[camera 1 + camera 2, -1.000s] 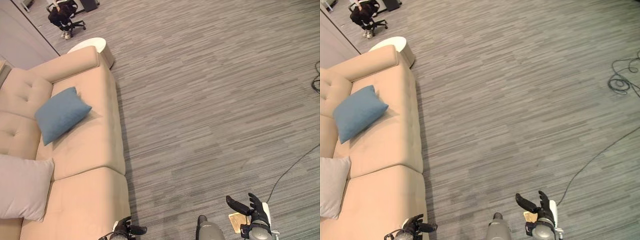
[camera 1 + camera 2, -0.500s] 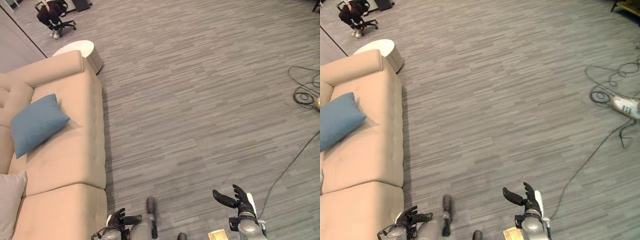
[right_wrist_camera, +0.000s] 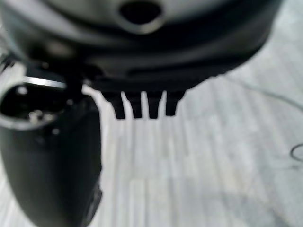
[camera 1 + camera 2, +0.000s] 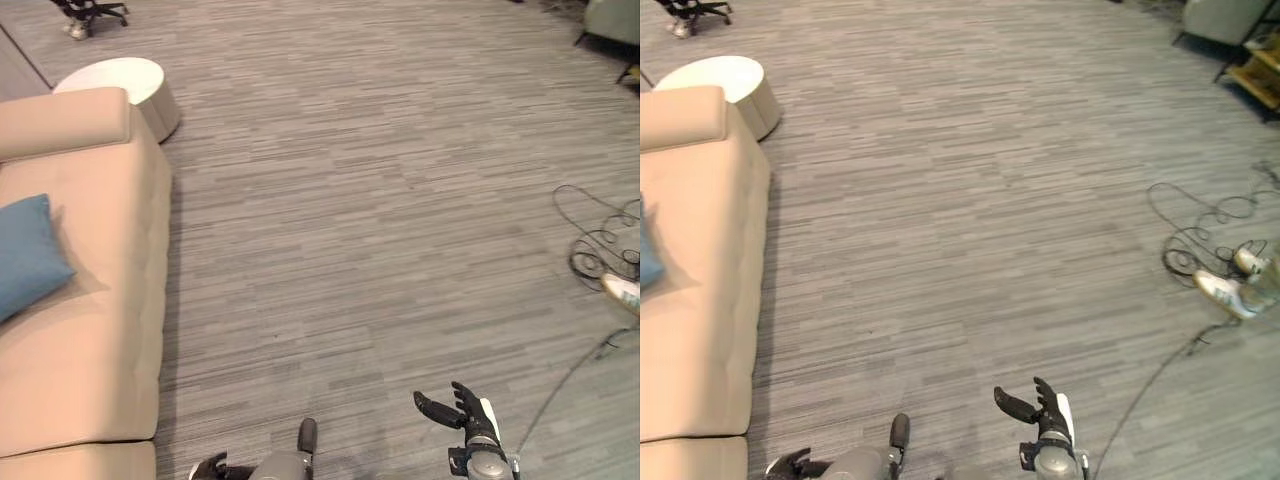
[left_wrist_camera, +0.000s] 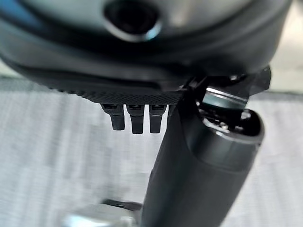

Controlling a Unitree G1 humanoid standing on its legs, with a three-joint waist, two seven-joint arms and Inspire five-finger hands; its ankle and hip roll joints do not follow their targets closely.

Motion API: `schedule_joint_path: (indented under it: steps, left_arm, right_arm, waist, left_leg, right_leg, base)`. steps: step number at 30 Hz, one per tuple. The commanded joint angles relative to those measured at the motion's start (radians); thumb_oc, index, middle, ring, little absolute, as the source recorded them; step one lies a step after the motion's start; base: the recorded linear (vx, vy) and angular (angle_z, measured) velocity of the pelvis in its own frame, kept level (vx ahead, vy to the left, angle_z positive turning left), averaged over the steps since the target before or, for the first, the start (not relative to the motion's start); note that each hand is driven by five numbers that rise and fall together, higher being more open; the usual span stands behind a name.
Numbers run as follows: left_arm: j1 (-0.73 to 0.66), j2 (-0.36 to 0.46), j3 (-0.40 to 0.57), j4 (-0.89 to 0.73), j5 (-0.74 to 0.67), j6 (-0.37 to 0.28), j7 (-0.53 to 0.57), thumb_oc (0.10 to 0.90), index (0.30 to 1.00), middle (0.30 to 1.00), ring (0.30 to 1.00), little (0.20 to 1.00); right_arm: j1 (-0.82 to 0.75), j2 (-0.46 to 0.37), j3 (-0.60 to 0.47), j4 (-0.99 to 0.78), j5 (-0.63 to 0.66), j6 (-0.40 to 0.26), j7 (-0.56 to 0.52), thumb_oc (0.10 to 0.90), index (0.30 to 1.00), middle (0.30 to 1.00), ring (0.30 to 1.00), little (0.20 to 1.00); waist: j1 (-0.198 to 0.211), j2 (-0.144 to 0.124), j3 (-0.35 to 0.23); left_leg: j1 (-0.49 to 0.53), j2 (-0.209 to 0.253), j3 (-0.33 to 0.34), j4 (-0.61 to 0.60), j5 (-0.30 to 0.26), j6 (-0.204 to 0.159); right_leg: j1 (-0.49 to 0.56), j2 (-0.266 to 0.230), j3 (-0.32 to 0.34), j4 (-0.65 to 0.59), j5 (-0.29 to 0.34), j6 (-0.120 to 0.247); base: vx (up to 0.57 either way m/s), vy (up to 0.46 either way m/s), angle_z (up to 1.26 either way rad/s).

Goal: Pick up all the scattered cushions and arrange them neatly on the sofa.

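A blue cushion (image 4: pixel 25 255) is lying on the beige sofa (image 4: pixel 90 330) at nine o'clock. At five o'clock the right hand (image 4: pixel 462 418) is hovering over the carpet (image 4: pixel 380 200), fingers spread and empty. At six o'clock the left hand (image 4: pixel 207 468) is barely peeking in; its fingers are hanging relaxed, holding nothing.

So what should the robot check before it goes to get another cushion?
1. Right hand free: ok, fingers spread, holding nothing.
2. Left hand free: ok, fingers straight in its wrist view, nothing held.
3. Blue cushion already on the sofa: ok.
4. A cushion on the floor to pick up: not ok, none visible here.
5. Path safe: not ok, loose cables and a person's shoes lie to the right.
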State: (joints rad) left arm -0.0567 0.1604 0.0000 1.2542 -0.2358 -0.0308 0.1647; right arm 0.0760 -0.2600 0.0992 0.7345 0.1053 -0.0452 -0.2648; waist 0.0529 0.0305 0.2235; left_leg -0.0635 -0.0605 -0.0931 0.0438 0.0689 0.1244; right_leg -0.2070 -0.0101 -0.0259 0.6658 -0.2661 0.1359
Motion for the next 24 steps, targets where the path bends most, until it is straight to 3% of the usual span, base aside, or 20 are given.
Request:
schedule_joint_path:
  steps: [1, 4, 5, 6, 8, 10, 11, 12, 14, 16, 18, 19, 20, 21, 22, 24]
  left_arm:
    - [0.016, 0.004, -0.032, 0.054, -0.017, 0.0, 0.006, 0.8, 0.9, 0.9, 0.9, 0.9]
    - [0.005, -0.007, -0.044, 0.064, -0.037, -0.004, -0.001, 0.8, 0.9, 0.9, 0.9, 0.9]
    - [0.005, -0.007, -0.045, 0.064, -0.037, -0.004, -0.001, 0.8, 0.9, 0.9, 0.9, 0.9]
    - [0.01, -0.013, -0.023, 0.082, -0.076, -0.003, -0.011, 0.8, 0.9, 0.9, 0.9, 0.9]
    - [0.021, -0.017, -0.021, 0.099, -0.075, -0.001, -0.012, 0.8, 0.9, 0.9, 0.9, 0.9]
    - [0.02, -0.026, -0.012, 0.082, -0.108, -0.009, -0.011, 0.8, 0.9, 0.9, 0.9, 0.9]
    - [0.01, -0.023, -0.019, 0.06, -0.126, -0.005, -0.003, 0.8, 0.9, 0.9, 0.9, 0.9]
    - [0.01, -0.022, -0.019, 0.06, -0.126, -0.005, -0.003, 0.8, 0.9, 0.9, 0.9, 0.9]
    - [0.008, -0.018, -0.018, 0.048, -0.138, -0.008, -0.005, 0.8, 0.9, 0.9, 0.9, 0.9]
    - [0.009, -0.013, -0.01, 0.056, -0.145, -0.006, -0.012, 0.8, 0.9, 0.9, 0.9, 0.9]
    - [0.014, -0.008, -0.002, 0.065, -0.148, -0.005, -0.018, 0.8, 0.9, 0.9, 0.9, 0.9]
    - [0.019, -0.004, 0.005, 0.07, -0.148, -0.005, -0.02, 0.8, 0.9, 0.9, 0.9, 0.9]
    - [0.039, -0.001, 0.02, 0.08, -0.143, -0.001, -0.023, 0.8, 0.9, 0.9, 0.9, 0.9]
    - [0.04, -0.001, 0.02, 0.08, -0.143, -0.001, -0.023, 0.8, 0.9, 0.9, 0.9, 0.9]
    - [0.055, 0.006, 0.04, 0.1, -0.138, 0.003, -0.023, 0.8, 0.9, 0.9, 0.9, 0.9]
    - [0.064, 0.012, 0.053, 0.106, -0.139, 0.007, -0.027, 0.8, 0.9, 0.9, 0.9, 0.9]
  right_arm:
    - [0.026, -0.02, -0.037, -0.105, 0.063, -0.063, 0.003, 0.8, 0.9, 0.9, 0.9, 0.9]
    - [0.031, -0.022, -0.039, -0.102, 0.067, -0.057, -0.004, 0.8, 0.9, 0.9, 0.9, 0.9]
    - [0.031, -0.022, -0.039, -0.102, 0.067, -0.057, -0.004, 0.8, 0.9, 0.9, 0.9, 0.9]
    - [0.048, -0.013, -0.044, -0.109, 0.078, -0.055, 0.003, 0.8, 0.9, 0.9, 0.9, 0.9]
    - [0.053, -0.013, -0.041, -0.113, 0.076, -0.058, 0.009, 0.8, 0.9, 0.9, 0.9, 0.9]
    - [0.055, -0.023, -0.048, -0.133, 0.085, -0.069, 0.013, 0.8, 0.9, 0.9, 0.9, 0.9]
    - [0.045, -0.04, -0.048, -0.138, 0.105, -0.075, 0.0, 0.8, 0.9, 0.9, 0.9, 0.9]
    - [0.044, -0.039, -0.048, -0.137, 0.105, -0.076, 0.0, 0.8, 0.9, 0.9, 0.9, 0.9]
    - [0.041, -0.05, -0.048, -0.127, 0.105, -0.072, -0.007, 0.8, 0.9, 0.9, 0.9, 0.9]
    - [0.026, -0.058, -0.039, -0.12, 0.099, -0.072, -0.005, 0.8, 0.9, 0.9, 0.9, 0.9]
    - [0.022, -0.059, -0.035, -0.123, 0.096, -0.071, 0.001, 0.8, 0.9, 0.9, 0.9, 0.9]
    - [0.02, -0.061, -0.032, -0.127, 0.092, -0.072, 0.005, 0.8, 0.9, 0.9, 0.9, 0.9]
    - [0.022, -0.061, -0.025, -0.141, 0.087, -0.069, 0.006, 0.8, 0.9, 0.9, 0.9, 0.9]
    - [0.022, -0.06, -0.025, -0.142, 0.087, -0.069, 0.006, 0.8, 0.9, 0.9, 0.9, 0.9]
    - [0.028, -0.049, -0.021, -0.152, 0.095, -0.069, 0.003, 0.8, 0.9, 0.9, 0.9, 0.9]
    - [0.028, -0.042, -0.013, -0.163, 0.095, -0.066, 0.007, 0.8, 0.9, 0.9, 0.9, 0.9]
  waist:
    - [-0.023, 0.021, -0.057]
    - [-0.06, 0.028, -0.058]
    - [-0.064, 0.031, -0.056]
    - [-0.065, 0.018, -0.07]
    - [-0.067, 0.018, -0.079]
    - [-0.074, 0.018, -0.061]
    - [-0.069, -0.008, -0.011]
    - [-0.071, -0.011, -0.014]
    - [-0.058, -0.016, -0.004]
    - [-0.028, -0.026, -0.002]
    - [-0.012, -0.027, -0.005]
    - [0.004, -0.023, -0.017]
    - [0.042, -0.008, -0.036]
    - [0.042, -0.012, -0.035]
    - [0.067, -0.015, -0.048]
    - [0.081, -0.025, -0.051]
  left_leg:
    - [0.049, 0.045, -0.007, 0.068, -0.188, -0.11]
    - [0.115, 0.046, -0.089, 0.058, -0.223, -0.136]
    - [0.119, 0.048, -0.092, 0.058, -0.225, -0.136]
    - [0.136, 0.045, -0.132, 0.072, -0.252, -0.153]
    - [0.127, 0.051, -0.136, 0.112, -0.239, -0.164]
    - [0.024, 0.107, -0.064, 0.336, -0.166, -0.194]
    - [-0.126, 0.149, 0.04, 0.561, -0.126, -0.183]
    - [-0.13, 0.146, 0.039, 0.557, -0.12, -0.183]
    - [-0.173, 0.205, 0.146, 0.527, -0.123, -0.169]
    - [-0.252, 0.193, 0.181, 0.473, -0.142, -0.164]
    - [-0.265, 0.182, 0.188, 0.418, -0.152, -0.163]
    - [-0.268, 0.176, 0.204, 0.325, -0.122, -0.168]
    - [-0.295, 0.181, 0.254, 0.192, -0.041, -0.182]
    - [-0.289, 0.178, 0.257, 0.187, -0.039, -0.182]
    - [-0.323, 0.182, 0.317, 0.125, -0.019, -0.191]
    - [-0.326, 0.178, 0.321, 0.123, -0.014, -0.19]
  right_leg:
    - [-0.005, -0.037, 0.066, -0.363, 0.155, -0.013]
    - [-0.084, -0.047, 0.161, -0.443, 0.213, 0.007]
    - [-0.079, -0.046, 0.157, -0.443, 0.211, 0.007]
    - [-0.051, -0.048, 0.165, -0.456, 0.223, 0.016]
    - [-0.027, -0.042, 0.15, -0.468, 0.22, 0.007]
    - [0.015, -0.05, 0.107, -0.468, 0.203, -0.016]
    - [0.055, -0.068, 0.048, -0.47, 0.181, -0.054]
    - [0.051, -0.071, 0.047, -0.473, 0.184, -0.054]
    - [0.101, -0.072, -0.017, -0.488, 0.147, -0.072]
    - [0.15, -0.068, -0.055, -0.499, 0.118, -0.078]
    - [0.177, -0.06, -0.064, -0.506, 0.101, -0.075]
    - [0.2, -0.051, -0.075, -0.516, 0.088, -0.072]
    - [0.258, -0.022, -0.092, -0.524, 0.055, -0.07]
    - [0.26, -0.025, -0.09, -0.523, 0.053, -0.069]
    - [0.319, -0.005, -0.091, -0.526, 0.025, -0.068]
    - [0.347, -0.004, -0.084, -0.52, 0.013, -0.065]
  base:
    - [0.72, -0.246, 1.04]
    - [0.46, -0.168, 1.2]
    - [0.38, -0.257, 1.04]
    - [0.26, -0.195, 1.19]
    - [0.3, -0.247, 1.16]
    - [0.19, -0.335, 1.06]
    - [0.04, -0.299, 1.14]
    - [0.11, -0.328, 0.93]
    - [0.2, -0.17, 0.72]
    - [0.32, -0.114, 0.87]
    - [0.29, -0.029, 0.42]
    - [0.51, 0.043, 0.13]
    - [0.51, 0.04, 0.14]
    - [0.73, 0.081, 0.15]
    - [0.57, 0.082, 0.12]
    - [0.58, 0.118, 0.01]
